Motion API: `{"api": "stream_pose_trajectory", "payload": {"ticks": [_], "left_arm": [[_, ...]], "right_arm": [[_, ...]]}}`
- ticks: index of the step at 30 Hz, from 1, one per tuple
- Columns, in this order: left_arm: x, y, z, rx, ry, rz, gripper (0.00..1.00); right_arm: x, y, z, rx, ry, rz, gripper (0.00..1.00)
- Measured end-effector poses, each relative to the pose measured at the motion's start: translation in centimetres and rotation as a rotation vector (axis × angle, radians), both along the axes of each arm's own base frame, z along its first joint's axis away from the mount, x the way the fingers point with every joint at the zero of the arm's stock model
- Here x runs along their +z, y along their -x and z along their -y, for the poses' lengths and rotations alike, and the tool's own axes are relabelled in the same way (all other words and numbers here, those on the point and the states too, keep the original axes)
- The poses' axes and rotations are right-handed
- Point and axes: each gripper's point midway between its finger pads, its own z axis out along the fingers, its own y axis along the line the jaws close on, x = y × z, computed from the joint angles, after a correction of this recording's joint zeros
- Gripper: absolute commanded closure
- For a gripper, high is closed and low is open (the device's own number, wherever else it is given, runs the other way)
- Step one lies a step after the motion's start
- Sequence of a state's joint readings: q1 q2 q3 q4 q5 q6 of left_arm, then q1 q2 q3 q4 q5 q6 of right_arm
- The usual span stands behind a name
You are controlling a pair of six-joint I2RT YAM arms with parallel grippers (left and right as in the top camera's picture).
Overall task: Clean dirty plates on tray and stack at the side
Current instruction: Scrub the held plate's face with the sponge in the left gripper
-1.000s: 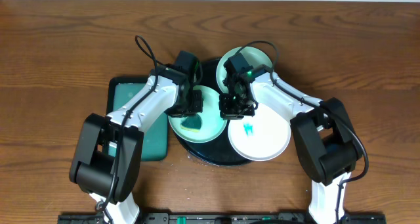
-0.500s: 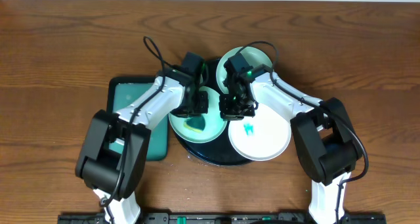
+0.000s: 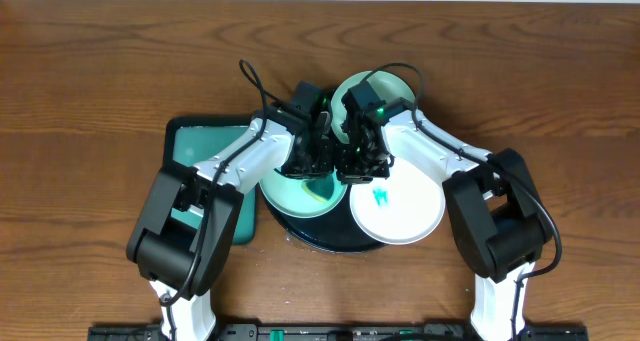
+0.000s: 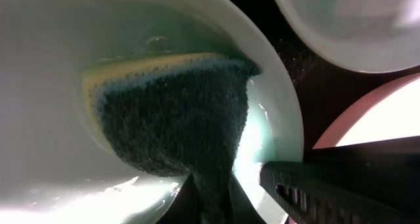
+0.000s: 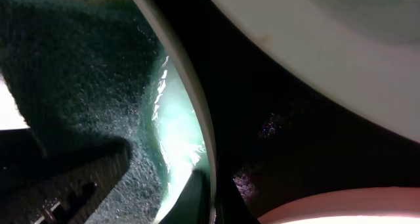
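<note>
On the black tray's (image 3: 318, 244) left half, the left tool (image 3: 316, 171) pinches a sponge (image 4: 170, 125) into the mint plate (image 3: 285, 196) to scrub it. The right tool (image 3: 358, 166) appears clamped on that plate's rim, steadying it. The white plate (image 3: 405, 211) sits on the tray's right.

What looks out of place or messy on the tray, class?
The white plate carries a teal smear in its middle and overhangs the tray rim toward the right arm. Nothing looks spilled or broken.
</note>
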State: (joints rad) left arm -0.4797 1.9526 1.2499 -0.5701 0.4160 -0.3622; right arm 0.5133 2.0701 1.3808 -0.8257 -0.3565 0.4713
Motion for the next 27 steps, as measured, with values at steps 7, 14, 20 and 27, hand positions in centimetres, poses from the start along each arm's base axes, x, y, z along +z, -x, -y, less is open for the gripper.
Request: {"api": "stream_pose_trajectory", "payload": {"ticks": [7, 14, 20, 27], "left_arm": [[0.0, 0.4, 0.3, -0.002, 0.030, -0.030, 0.93], [-0.2, 2.0, -1.8, 0.001, -0.110, -0.090, 0.93], [0.0, 2.3, -4.0, 0.011, -0.243, -0.097, 0.93], [0.4, 1.7, -7.5, 0.026, -0.431, -0.062, 0.93]], "right_arm": [[0.0, 0.0, 0.1, -0.007, -0.007, -0.008, 0.99], [0.0, 0.1, 0.1, -0.006, -0.009, -0.014, 0.99], [0.0, 0.4, -0.3, 0.001, -0.026, -0.023, 0.99], [0.0, 0.6, -0.7, 0.008, -0.034, -0.029, 0.99]]}}
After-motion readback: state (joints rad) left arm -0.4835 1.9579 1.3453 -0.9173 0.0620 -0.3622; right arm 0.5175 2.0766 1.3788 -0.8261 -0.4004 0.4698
